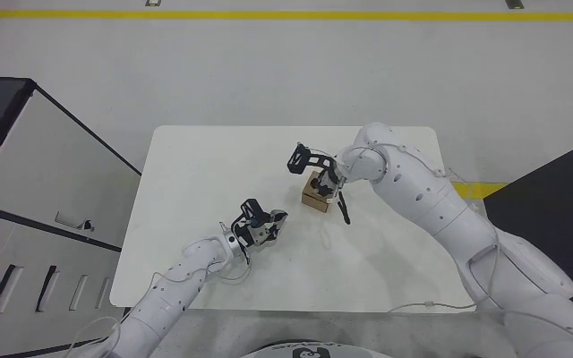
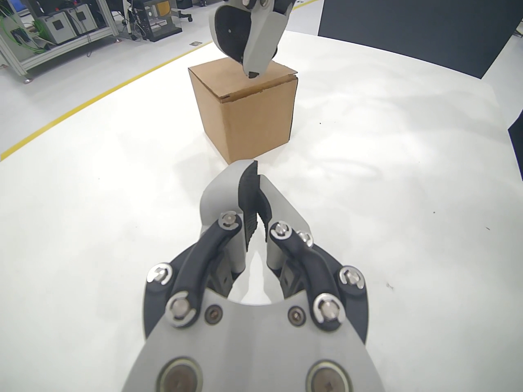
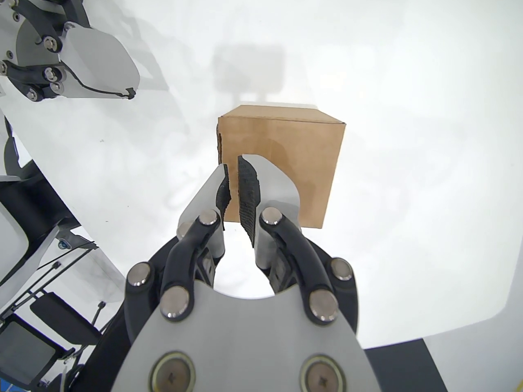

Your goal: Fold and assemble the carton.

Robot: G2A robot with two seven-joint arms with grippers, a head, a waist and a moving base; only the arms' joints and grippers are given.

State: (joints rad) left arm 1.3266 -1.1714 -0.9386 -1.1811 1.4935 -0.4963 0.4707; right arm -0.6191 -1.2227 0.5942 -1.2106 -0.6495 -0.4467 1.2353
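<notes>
**Desk:** Where does the carton (image 1: 314,193) stand, and which way does it face?

**Photographer:** Upright on the white table (image 1: 197,179), right of centre. It is close to a cube with no clear long side. Its flaps are folded over on top, and one vertical edge is turned toward the left gripper (image 2: 250,167). The faces are plain brown.

**Desk:** And the arms?

**Photographer:** The right gripper (image 3: 231,165) is over the carton's top with its jaws drawn narrow, gripping nothing. In the left wrist view one fingertip (image 2: 253,74) touches the top flap, whose seam sits slightly raised. The left gripper hovers near and left of the carton, apart from it, with its pads pressed together and empty.

**Desk:** Anything around it?

**Photographer:** A grey cabinet (image 1: 45,161) stands at the left. A yellow floor line (image 1: 286,14) runs beyond the far edge, and a dark panel (image 2: 408,14) is on the right.
</notes>
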